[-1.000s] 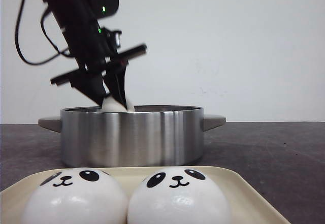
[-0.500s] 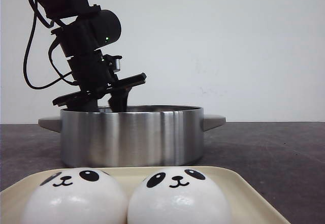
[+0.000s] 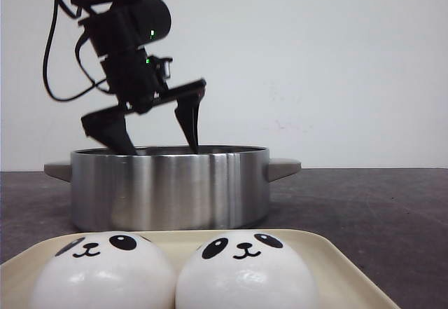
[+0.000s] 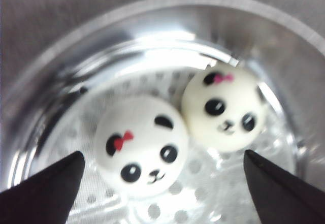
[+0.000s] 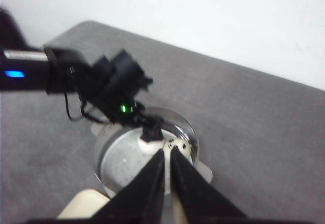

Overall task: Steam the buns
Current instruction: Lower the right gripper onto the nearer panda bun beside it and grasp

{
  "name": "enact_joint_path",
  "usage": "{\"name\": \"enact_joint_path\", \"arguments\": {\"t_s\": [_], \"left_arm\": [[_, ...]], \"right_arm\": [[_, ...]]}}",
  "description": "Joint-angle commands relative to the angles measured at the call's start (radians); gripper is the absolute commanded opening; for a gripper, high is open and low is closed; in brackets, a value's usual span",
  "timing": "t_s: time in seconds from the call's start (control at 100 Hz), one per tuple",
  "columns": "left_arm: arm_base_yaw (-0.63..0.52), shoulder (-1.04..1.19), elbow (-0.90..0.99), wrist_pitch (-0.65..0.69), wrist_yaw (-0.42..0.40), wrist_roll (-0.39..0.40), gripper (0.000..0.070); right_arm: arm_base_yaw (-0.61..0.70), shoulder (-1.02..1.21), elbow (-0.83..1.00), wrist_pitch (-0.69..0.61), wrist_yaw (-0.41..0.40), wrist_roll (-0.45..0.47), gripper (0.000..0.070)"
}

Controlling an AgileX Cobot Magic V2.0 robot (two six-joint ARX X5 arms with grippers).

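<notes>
We see a grey worktop [image 3: 378, 204] bearing a stainless steamer pot [image 3: 170, 188] with side handles. Nearer the camera, a cream tray [image 3: 329, 260] carries two panda buns [image 3: 105, 270] side by side, touching. Over the pot, the left tool [image 3: 155, 135] is spread wide, its tips at the rim, gripping nothing. Two more buns [image 4: 141, 145] (each with a red bow) rest on the perforated insert [image 4: 203, 198]. The right tool [image 5: 166, 176] is nearly pressed together, empty.

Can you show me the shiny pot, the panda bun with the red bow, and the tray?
Shiny round steel pot [image 3: 168, 186], front view, its side wall.
White panda bun with red bow [image 4: 142, 150], left wrist view, its face.
Cream plastic tray [image 3: 329, 256], front view, its right rim.
</notes>
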Motion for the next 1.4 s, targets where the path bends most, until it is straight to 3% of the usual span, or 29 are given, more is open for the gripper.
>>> {"name": "enact_joint_path", "arguments": {"t_s": [0.0, 0.14, 0.28, 0.55, 0.8, 0.88, 0.95, 1.0, 1.16, 1.29, 1.39], "left_arm": [[-0.012, -0.016, 0.033, 0.003, 0.003, -0.002, 0.0614], [-0.030, -0.129, 0.041, 0.034, 0.001, -0.020, 0.0604], [-0.052, -0.282, 0.041, 0.032, -0.008, -0.019, 0.0596], [-0.085, -0.573, 0.041, -0.006, -0.008, 0.005, 0.0596], [-0.088, -0.774, 0.041, -0.150, -0.017, 0.008, 0.0596], [-0.088, -0.826, 0.041, -0.187, -0.017, 0.008, 0.0596], [-0.088, -0.866, 0.041, -0.211, -0.018, 0.008, 0.0596], [-0.088, -0.891, 0.041, -0.226, -0.018, 0.008, 0.0596], [-0.088, -0.952, 0.041, -0.259, -0.035, 0.008, 0.0596], [-0.088, -0.976, 0.041, -0.267, -0.052, 0.008, 0.0596], [-0.088, -0.982, 0.041, -0.268, -0.052, 0.008, 0.0596]], "right_arm": [[0.008, 0.023, 0.007, -0.029, 0.004, 0.020, 0.0012], [0.001, 0.049, -0.060, -0.063, -0.010, 0.074, 0.0012], [-0.004, 0.074, -0.211, -0.043, -0.089, 0.155, 0.0012], [-0.003, 0.078, -0.585, 0.178, -0.281, 0.314, 0.0012], [0.023, 0.087, -0.758, 0.308, -0.486, 0.402, 0.0017], [0.046, 0.097, -0.772, 0.330, -0.514, 0.423, 0.0143], [0.070, 0.107, -0.772, 0.338, -0.513, 0.441, 0.0341], [0.087, 0.118, -0.772, 0.347, -0.514, 0.452, 0.0435], [0.119, 0.183, -0.772, 0.359, -0.533, 0.473, 0.0488], [0.121, 0.271, -0.772, 0.354, -0.534, 0.491, 0.0693], [0.121, 0.334, -0.772, 0.370, -0.522, 0.491, 0.0696]]}}
